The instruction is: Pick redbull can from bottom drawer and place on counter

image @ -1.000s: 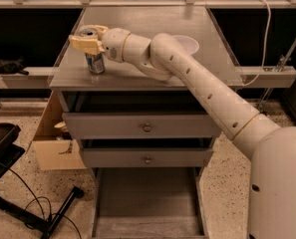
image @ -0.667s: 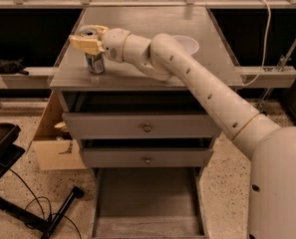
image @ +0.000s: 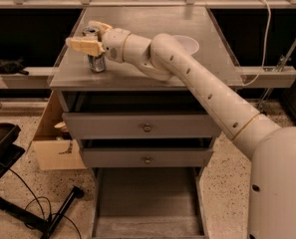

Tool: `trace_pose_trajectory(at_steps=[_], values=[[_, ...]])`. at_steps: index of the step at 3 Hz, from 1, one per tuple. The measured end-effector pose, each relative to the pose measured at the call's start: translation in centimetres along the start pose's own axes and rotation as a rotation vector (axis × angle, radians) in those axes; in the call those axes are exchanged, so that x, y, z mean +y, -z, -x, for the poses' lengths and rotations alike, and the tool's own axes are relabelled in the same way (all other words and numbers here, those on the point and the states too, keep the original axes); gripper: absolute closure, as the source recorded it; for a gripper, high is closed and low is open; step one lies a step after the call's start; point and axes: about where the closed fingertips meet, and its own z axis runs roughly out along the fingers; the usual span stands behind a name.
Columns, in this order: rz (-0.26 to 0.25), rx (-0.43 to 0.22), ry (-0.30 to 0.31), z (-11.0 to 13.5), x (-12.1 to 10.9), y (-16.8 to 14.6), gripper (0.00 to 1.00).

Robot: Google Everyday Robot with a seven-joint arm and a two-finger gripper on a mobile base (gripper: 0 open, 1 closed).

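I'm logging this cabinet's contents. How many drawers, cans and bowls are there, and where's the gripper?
Drawers: 3, the top drawer, the middle drawer and the open bottom drawer.
Cans: 1, the redbull can standing on the counter, with the gripper at its top.
Bowls: 1, the white bowl on the counter.
Total: 5.

Grey counter: redbull can upright front-left, white bowl mid-right; pincer at can.
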Motion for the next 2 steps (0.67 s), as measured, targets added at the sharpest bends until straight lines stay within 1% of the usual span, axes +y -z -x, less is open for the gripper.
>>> trace_pose_trajectory(at_steps=[1, 2], values=[[0.024, -0.025, 0.037, 2.8, 0.7, 0.7, 0.0], [0.033, -0.046, 0.09, 7.7, 2.9, 3.5, 0.0]])
